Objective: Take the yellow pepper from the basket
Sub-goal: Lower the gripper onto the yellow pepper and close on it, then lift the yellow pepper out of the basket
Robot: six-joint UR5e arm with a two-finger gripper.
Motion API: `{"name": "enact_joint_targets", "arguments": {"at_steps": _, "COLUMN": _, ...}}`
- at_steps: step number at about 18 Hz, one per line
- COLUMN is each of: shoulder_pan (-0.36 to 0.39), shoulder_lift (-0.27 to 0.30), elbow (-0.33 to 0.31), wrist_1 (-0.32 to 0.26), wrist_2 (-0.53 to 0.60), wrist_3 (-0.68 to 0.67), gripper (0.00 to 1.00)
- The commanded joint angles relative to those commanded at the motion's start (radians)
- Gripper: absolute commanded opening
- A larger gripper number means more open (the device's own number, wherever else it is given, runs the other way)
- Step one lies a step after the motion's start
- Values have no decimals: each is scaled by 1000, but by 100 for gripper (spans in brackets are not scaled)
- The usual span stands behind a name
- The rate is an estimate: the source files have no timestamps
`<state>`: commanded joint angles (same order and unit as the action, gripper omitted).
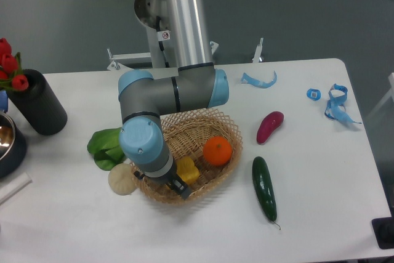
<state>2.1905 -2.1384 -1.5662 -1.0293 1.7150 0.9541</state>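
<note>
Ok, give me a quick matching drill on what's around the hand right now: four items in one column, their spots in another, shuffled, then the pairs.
Items:
1. blocky glossy yellow pepper
2. round orange fruit
3. long dark green cucumber
4. leafy green bok choy

Places:
A. on the table, right of the oval tan wicker basket
B. on the table, left of the basket
C. in the basket, beside the hand
D. in the basket, right part

Pairs: 1-C, 2-D, 3-A, 4-B
</note>
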Motion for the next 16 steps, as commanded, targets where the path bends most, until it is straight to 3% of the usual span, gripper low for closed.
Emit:
{"name": "enact_joint_targets", "arguments": {"at_steps": 2, "shoulder_pan": 0, "shoulder_lift": 8, "elbow": 2, "wrist_1": -3, "wrist_2": -11, "wrist_3": 0, "gripper": 53}}
{"name": "enact_joint_targets", "arguments": {"at_steps": 6, "shoulder_pan": 23, "shoulder_lift": 51, "elbow": -3, "wrist_1": -31, "wrist_2": -43, "wrist_3": 2, "gripper": 52}}
{"name": "enact_joint_targets", "arguments": {"at_steps": 10, "shoulder_pan": 103, "shoulder_lift": 147, "elbow": -2, "wrist_1": -121, "wrist_2": -81, "wrist_3": 12, "gripper": 48}}
{"name": "enact_joint_targets", "arguments": {"at_steps": 16, "shoulder_pan": 239, "shoulder_lift": 189, "elbow": 2, "wrist_1": -135, "wrist_2": -146, "wrist_3": 83, "gripper": 48}}
